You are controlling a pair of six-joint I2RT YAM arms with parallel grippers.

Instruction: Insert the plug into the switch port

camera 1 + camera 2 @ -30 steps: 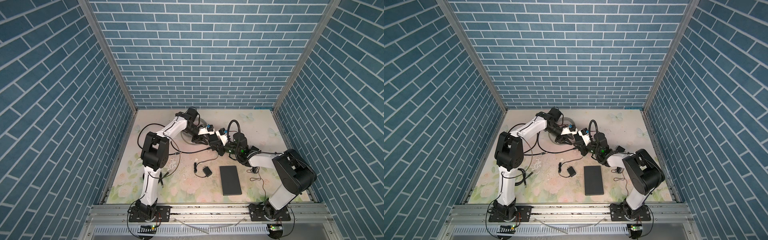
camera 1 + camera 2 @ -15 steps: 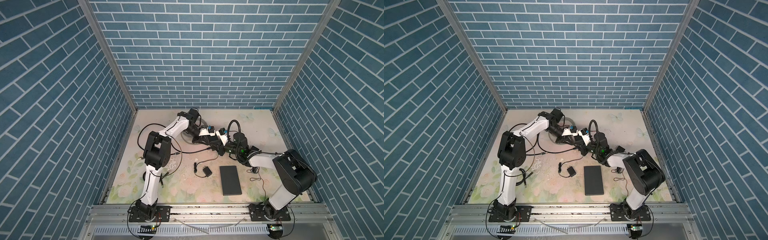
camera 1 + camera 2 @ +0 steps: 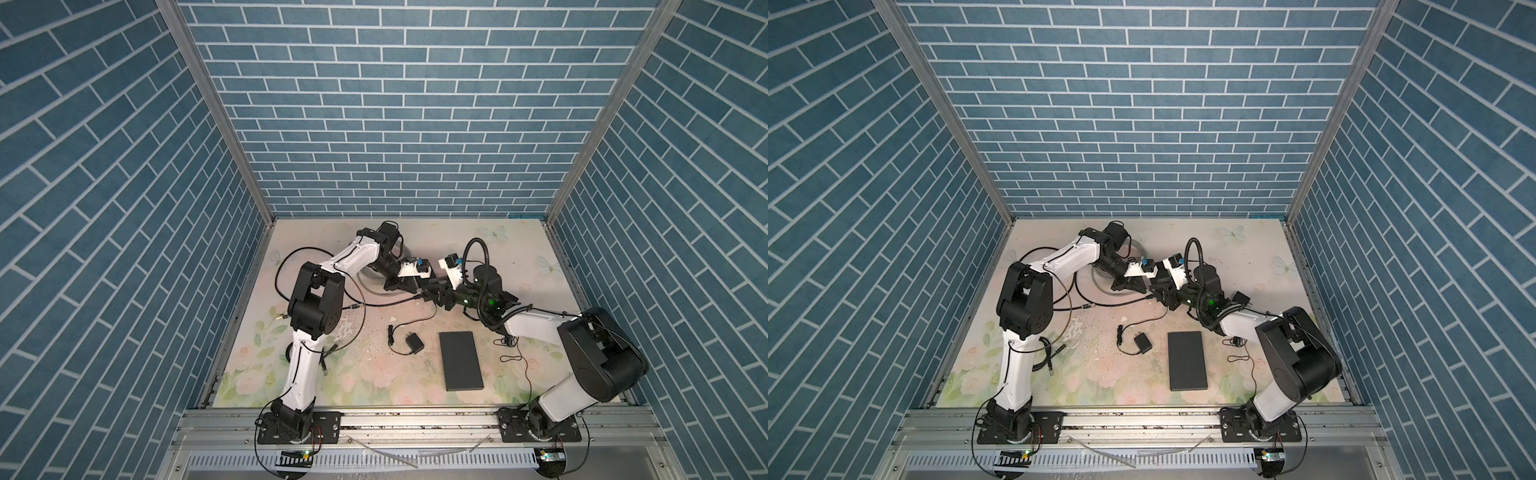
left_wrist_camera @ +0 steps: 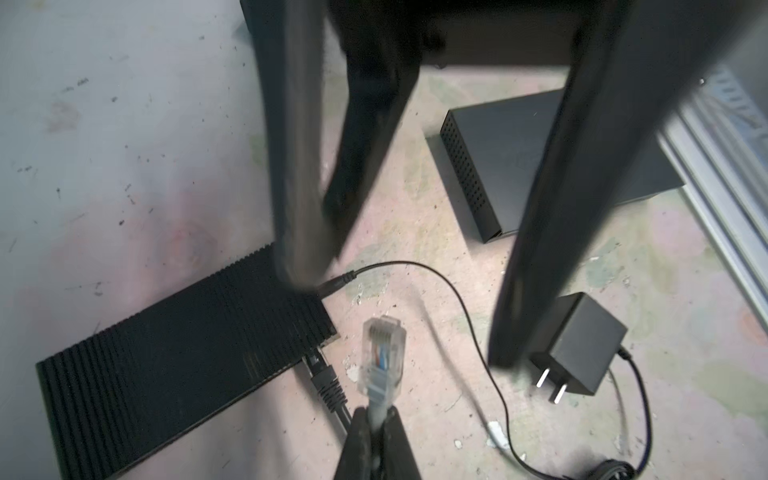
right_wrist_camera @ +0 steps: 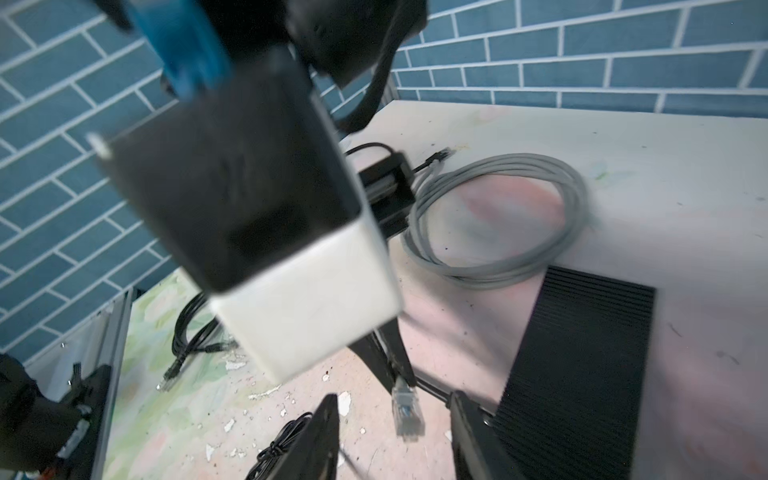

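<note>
**A:** How do the left fingers (image 4: 397,449) stand?

**B:** Pressed together on the grey cable (image 4: 376,397), just behind the clear plug (image 4: 383,353). The plug juts out past the tips of the left gripper (image 4: 376,415).

**A:** And the right ones?

**B:** Spread. The right wrist view shows the right gripper (image 5: 395,395) with a finger (image 5: 322,436) on either side of the plug, neither touching it.

**A:** Where is the switch?

**B:** The ribbed black switch (image 4: 178,374) lies just beside the plug, apart from it. Only the left wrist view shows its port side. A black connector (image 4: 326,384) already sits in one port, and a barrel jack (image 4: 338,281) runs up to the corner, where a right finger hides the joint.

**A:** Farther out?

**B:** Past the right fingers are a power adapter (image 4: 577,345) and a flat black box (image 4: 498,166). The right wrist view shows the cable's coil (image 5: 498,216) behind the left gripper. In both top views the grippers meet over the table (image 3: 519,249), and the plug is too small to make out there.
</note>
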